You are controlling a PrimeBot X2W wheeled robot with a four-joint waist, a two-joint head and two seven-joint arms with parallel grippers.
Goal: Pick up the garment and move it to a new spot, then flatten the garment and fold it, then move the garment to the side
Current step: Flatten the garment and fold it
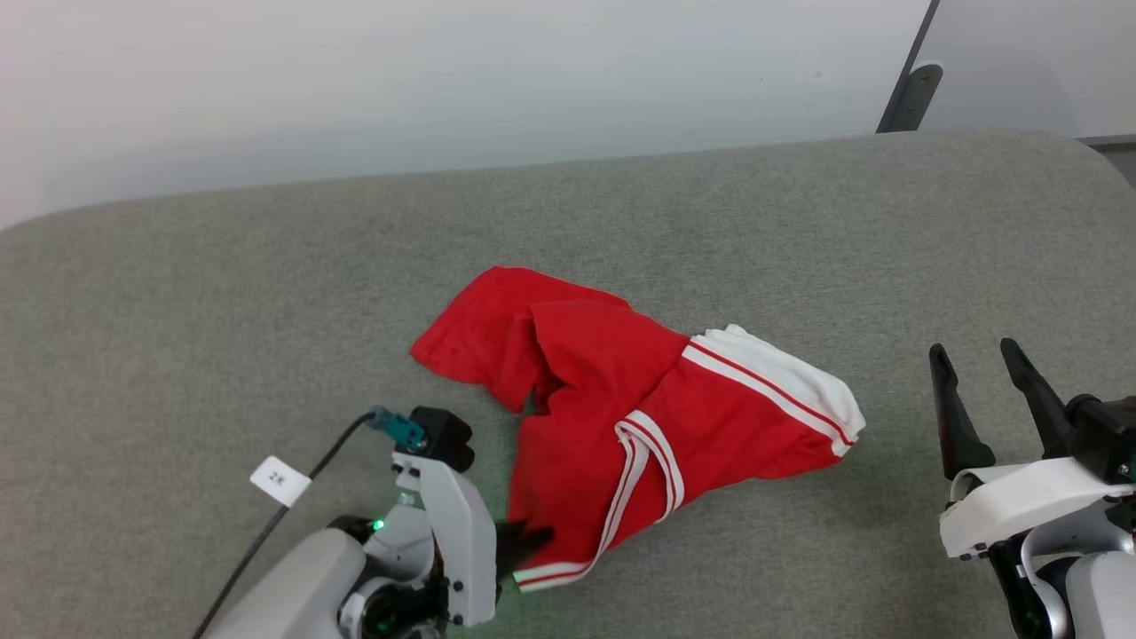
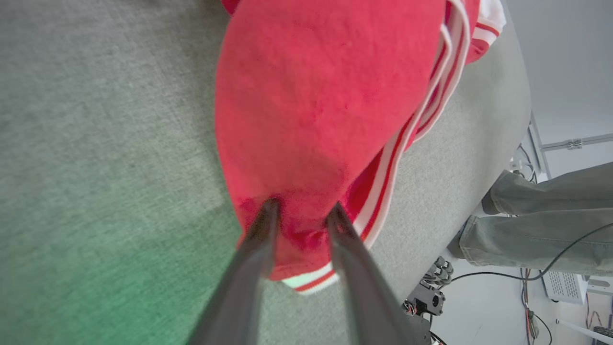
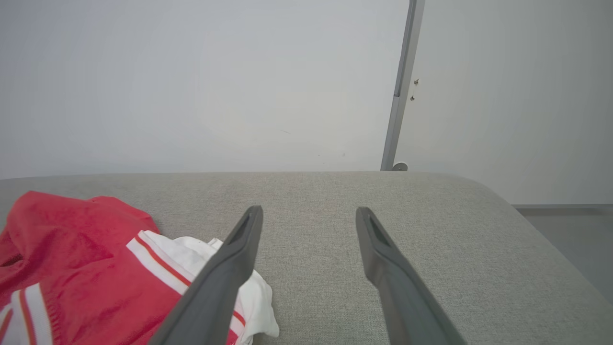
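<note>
Garment (image 1: pixel 603 399) crumpled on grey cushion (image 1: pixel 177 311); left jaws apart, tips dug into cloth; right jaws wide, empty.

I have the left arm (image 1: pixel 293 581) reaching in from the lower left, its white wrist (image 1: pixel 448 524) rolled over so the left tool (image 1: pixel 530 541) points to the right, low down. Its dark fingers (image 2: pixel 258 244) stand apart, set narrower than the other pair, with their tips pressed into the red shirt (image 1: pixel 612 399). The right tool (image 1: pixel 974 351) hangs at the lower right, jaws spread wide, pointing up and away and touching nothing.
</note>
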